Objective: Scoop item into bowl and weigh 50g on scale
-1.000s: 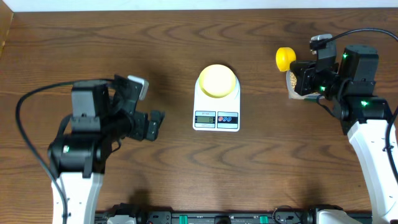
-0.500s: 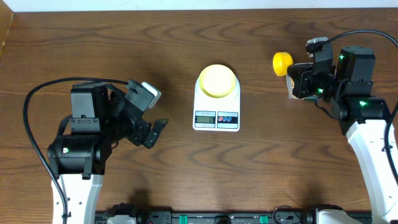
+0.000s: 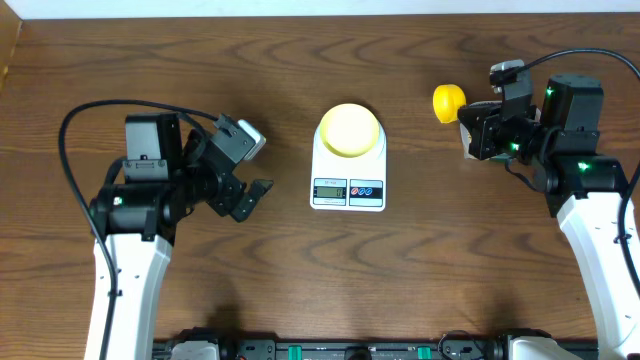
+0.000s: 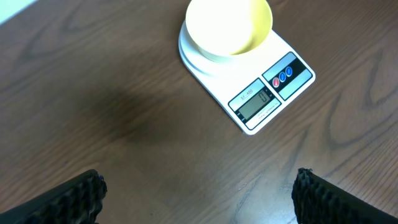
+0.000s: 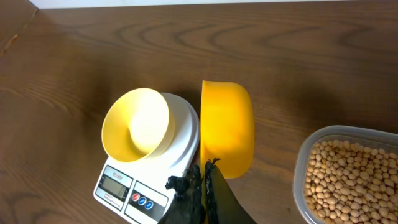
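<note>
We log scooping: right gripper (image 5: 203,180) clenched on yellow plastic scoop (image 5: 227,127), left gripper (image 4: 199,193) released, round pale-yellow bowl (image 4: 229,25) empty atop white rounded-rectangular scale (image 4: 273,93); next, dip into small tan beans (image 5: 351,177).

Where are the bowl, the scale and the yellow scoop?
bowl (image 3: 349,130), overhead view, middle of its empty inside.
scale (image 3: 347,196), overhead view, front panel beside the display.
scoop (image 5: 227,127), right wrist view, middle of the cup's outer side.

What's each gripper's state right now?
Left gripper: open, empty.
Right gripper: shut on the scoop.
</note>
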